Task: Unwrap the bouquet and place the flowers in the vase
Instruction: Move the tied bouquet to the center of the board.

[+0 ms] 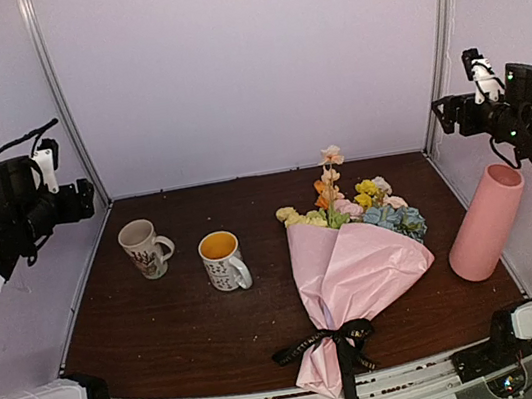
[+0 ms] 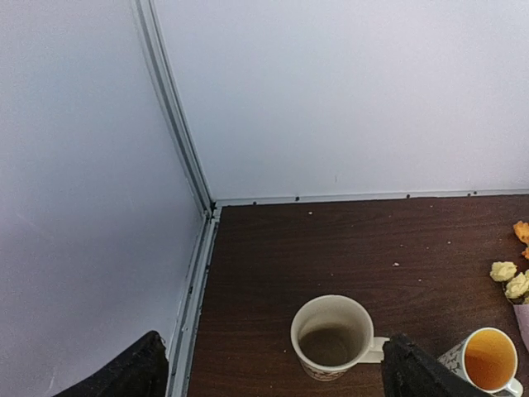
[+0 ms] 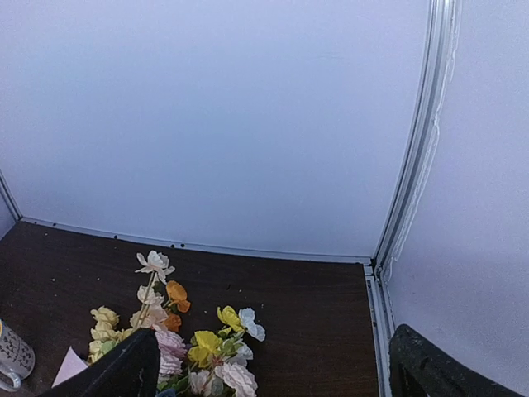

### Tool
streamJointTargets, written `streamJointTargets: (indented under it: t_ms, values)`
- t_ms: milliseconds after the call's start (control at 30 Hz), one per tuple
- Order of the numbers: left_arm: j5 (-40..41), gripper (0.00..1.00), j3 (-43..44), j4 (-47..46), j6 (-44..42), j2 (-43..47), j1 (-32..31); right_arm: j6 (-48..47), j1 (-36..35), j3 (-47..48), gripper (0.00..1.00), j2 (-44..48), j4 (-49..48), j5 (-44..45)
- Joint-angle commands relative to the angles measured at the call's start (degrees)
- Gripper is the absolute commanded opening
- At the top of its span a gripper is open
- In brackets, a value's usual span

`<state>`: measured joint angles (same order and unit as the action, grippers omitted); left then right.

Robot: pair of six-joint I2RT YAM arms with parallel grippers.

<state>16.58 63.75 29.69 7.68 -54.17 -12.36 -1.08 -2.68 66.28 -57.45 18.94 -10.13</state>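
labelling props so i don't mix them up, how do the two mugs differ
Inside colour: the left mug is dull beige inside, while the right mug is bright orange-yellow inside.
Position: the left mug stands farther back and more to the left, while the right mug stands closer to the front and nearer the bouquet.
Shared: both are upright, white outside with a dark pattern, and have handles pointing roughly to the right.

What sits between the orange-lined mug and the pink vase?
The bouquet, wrapped and tied with a black ribbon, lies between the mug and the vase. The top external view shows it.
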Motion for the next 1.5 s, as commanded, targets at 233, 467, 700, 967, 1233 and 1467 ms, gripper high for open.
streamJointTargets:
  t_ms: [233, 467, 700, 967, 1233, 1467]
  values:
    - [-8.6, 0.90, 13.2, 8.1, 0.0, -4.2, -24.3, -4.8, -0.5, -0.1, 1.00, 5.3, 7.5, -22.4]
    - [-7.0, 0.96, 18.8, 12.7, 1.3, -18.6, -47.2, -17.9, -12.7, -3.6, 0.93, 6.2, 17.4, -25.2]
    - [-11.8, 0.93, 16.2, 11.8, 5.4, -30.0, -55.4, -29.5, -27.4, -17.5, 0.80, 7.0, 22.0, -21.7]
    - [-17.5, 0.91, 11.8, 8.2, 2.0, -39.2, -56.3, -43.0, -32.7, -28.3, 0.68, 2.7, 21.2, -10.8]
    - [-20.4, 0.95, 9.6, 1.1, 1.9, -46.4, -55.4, -48.8, -30.2, -31.2, 0.61, -5.1, 16.2, -1.7]
    - [-25.2, 0.98, 8.2, -5.7, 1.2, -49.8, -54.8, -50.3, -27.4, -30.3, 0.65, -13.2, 8.3, 4.1]
